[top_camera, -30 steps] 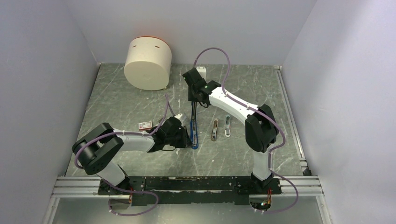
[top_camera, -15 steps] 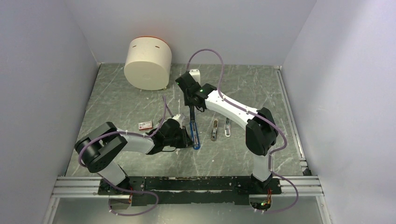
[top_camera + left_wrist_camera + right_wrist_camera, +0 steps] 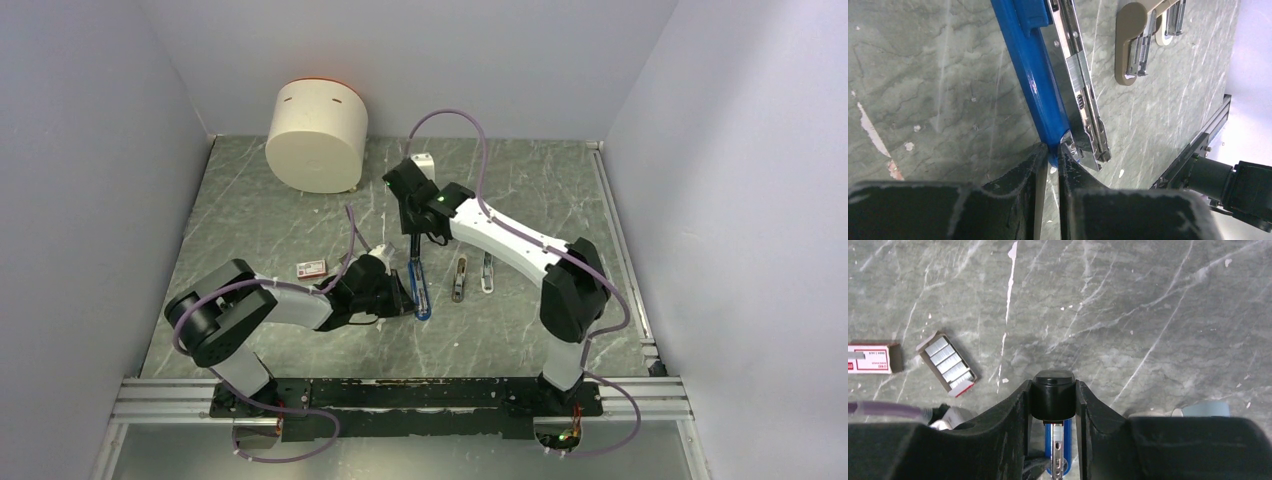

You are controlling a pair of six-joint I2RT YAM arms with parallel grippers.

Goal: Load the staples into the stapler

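Note:
The stapler (image 3: 418,290) lies opened on the table, its blue body (image 3: 1030,70) beside the bare silver channel (image 3: 1082,100). My left gripper (image 3: 1050,151) is shut on the near tip of the blue body. In the top view it sits at the stapler's left (image 3: 402,293). My right gripper (image 3: 1053,390) is shut on the end of the stapler's black top arm (image 3: 1053,397), raised above the blue body (image 3: 1064,440). The staples show as a red box (image 3: 869,359) with a white label, and an open tray of silvery blocks (image 3: 947,364) beside it. The red box (image 3: 311,267) lies left of the stapler.
A tan oblong piece (image 3: 459,278) and a pale-blue one (image 3: 487,272) lie just right of the stapler. A big white cylinder (image 3: 318,135) stands at the back left. Walls close in on three sides.
My right gripper has swung a little toward the front with the black top arm while its elbow moved right. The left gripper has held its place on the blue tip.

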